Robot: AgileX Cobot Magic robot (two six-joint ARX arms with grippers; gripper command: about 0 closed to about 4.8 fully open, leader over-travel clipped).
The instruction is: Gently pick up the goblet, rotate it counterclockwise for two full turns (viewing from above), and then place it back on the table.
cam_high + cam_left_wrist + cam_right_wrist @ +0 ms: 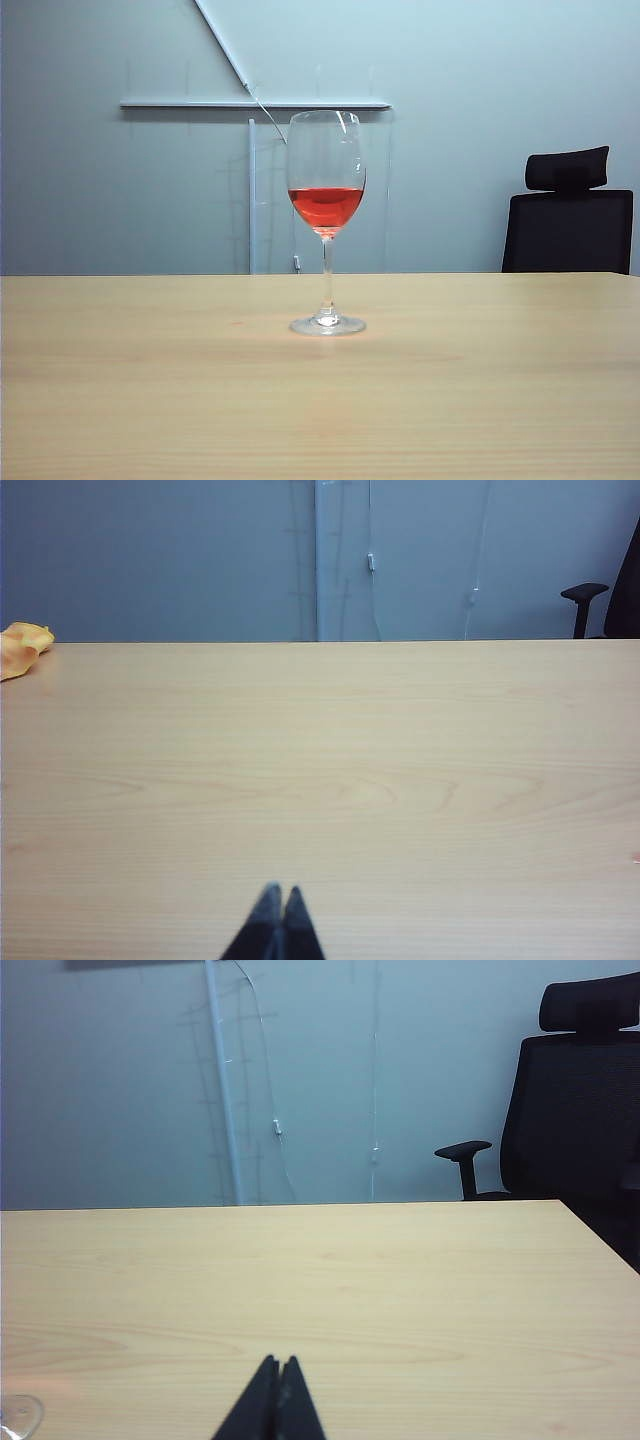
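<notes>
Table [500, 400]: one goblet [326, 215]; left gripper [278, 892], right gripper [279, 1362] closed.

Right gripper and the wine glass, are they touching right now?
Apart. In the right wrist view the shut right gripper sits over bare table, with a clear gap to the glass's foot at the edge.

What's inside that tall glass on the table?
The goblet holds red liquid in the bottom of its bowl; the upper part looks empty. Nothing covers it, and it stands on the table.
</notes>
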